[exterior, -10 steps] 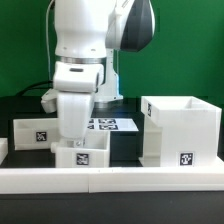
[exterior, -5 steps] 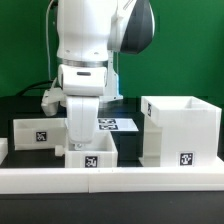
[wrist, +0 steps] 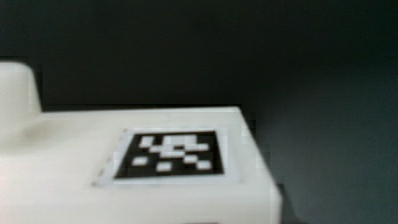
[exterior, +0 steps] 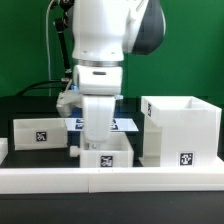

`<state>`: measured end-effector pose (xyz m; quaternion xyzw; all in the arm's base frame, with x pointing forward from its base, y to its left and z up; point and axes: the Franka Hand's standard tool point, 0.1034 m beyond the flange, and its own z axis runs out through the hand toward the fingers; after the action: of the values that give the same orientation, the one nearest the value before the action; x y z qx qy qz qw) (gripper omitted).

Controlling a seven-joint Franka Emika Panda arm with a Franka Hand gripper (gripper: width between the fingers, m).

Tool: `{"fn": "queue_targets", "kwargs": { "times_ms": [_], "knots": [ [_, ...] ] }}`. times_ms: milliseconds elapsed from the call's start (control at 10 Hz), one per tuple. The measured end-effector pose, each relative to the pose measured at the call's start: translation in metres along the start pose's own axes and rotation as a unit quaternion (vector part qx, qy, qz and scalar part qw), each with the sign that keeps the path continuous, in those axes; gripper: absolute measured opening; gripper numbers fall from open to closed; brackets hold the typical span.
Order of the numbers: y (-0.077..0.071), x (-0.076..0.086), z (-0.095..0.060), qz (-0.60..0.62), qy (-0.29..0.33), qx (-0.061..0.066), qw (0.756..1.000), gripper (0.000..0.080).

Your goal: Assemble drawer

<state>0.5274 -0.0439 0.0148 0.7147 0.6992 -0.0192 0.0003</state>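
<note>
My gripper (exterior: 98,143) reaches down into a small white open-top tray (exterior: 105,156) with a square tag on its front, and is shut on its wall. The tray sits on the black table just behind the front border wall, left of the large white open casing (exterior: 180,130). A second shallow tray (exterior: 38,133) stands at the exterior view's left. The wrist view shows the held tray's white wall with its tag (wrist: 175,155) very close. My fingertips are hidden by the tray.
A long low white border wall (exterior: 110,180) runs along the front. The marker board (exterior: 128,124) lies flat behind the gripper. A cable hangs behind the arm at the back left.
My gripper and the small tray have moved together toward the exterior view's right, closer to the casing. The left tray and the casing have not moved.
</note>
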Motion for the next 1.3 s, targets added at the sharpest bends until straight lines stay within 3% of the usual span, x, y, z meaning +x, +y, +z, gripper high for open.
{"fn": "queue_targets", "kwargs": {
  "times_ms": [300,600,700,800,1300],
  "knots": [
    [-0.001,0.003,0.001,-0.001,0.001,0.003,1.000,0.0041],
    [0.009,0.023,-0.004,-0.017,0.006,-0.002,1.000,0.0041],
    [0.012,0.028,-0.004,-0.027,0.005,-0.007,1.000,0.0041],
    [0.016,0.030,-0.005,-0.033,0.004,-0.025,0.999,0.0041],
    [0.015,0.031,-0.002,-0.041,0.001,-0.020,0.999,0.0041]
  ]
}}
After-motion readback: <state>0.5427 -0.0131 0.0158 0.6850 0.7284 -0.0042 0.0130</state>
